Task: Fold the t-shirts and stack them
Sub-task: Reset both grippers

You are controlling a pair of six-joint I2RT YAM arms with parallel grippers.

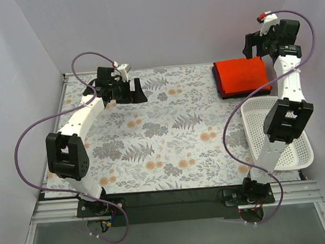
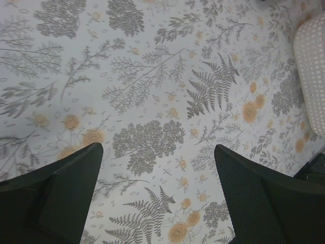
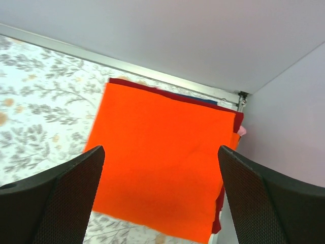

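**Three shirts stacked, both claws empty: we judged the folding all but done**

We found the right claw [image 3: 158, 152] spread as wide as it goes and gripping nothing, poised directly above the pile. The bright orange-red cotton t-shirt [image 3: 162, 162] lay flat and square right beneath it. A darker crimson red t-shirt [image 3: 218, 216] peeked out under the orange one's edges, and a sliver of blue t-shirt [image 1: 217, 83] showed at the bottom of the pile. Behind that claw, toward its arm's base, the white perforated plastic basket [image 1: 251, 116] showed no shirt where we could see into it. The left claw [image 2: 158, 150], well apart from the pile, was equally wide and held nothing, with only the floral-patterned cloth [image 2: 152, 76] below it. We saw no loose shirt anywhere, so little seemed left beyond pulling the arms back.
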